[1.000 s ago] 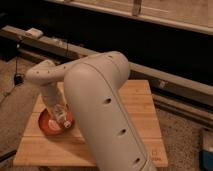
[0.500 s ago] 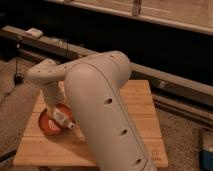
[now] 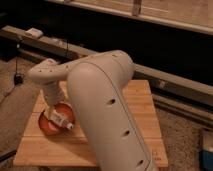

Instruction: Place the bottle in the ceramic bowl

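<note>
Tool (image 3: 56,111) low over the bowl (image 3: 50,125) at the lower left of the frame, bottle (image 3: 61,120) beneath it.

The wooden tabletop (image 3: 145,110) leaves bare planks right of the arm (image 3: 105,110) and along the bottom edge; the bowl sits near the left edge, with little board beyond it, and light carpet lies to the left and right of the board. Against the frame half a second back, the bottle lies a little lower and flatter in the bowl, tilted with one end toward lower right; the arm's pose looks much the same. Whether the tool grips the bottle or has opened, I cannot tell. The bowl is shallow, round and orange-red; the bottle is slim and white; the arm is smooth, pale and rounded, with small dark holes along its shell.
</note>
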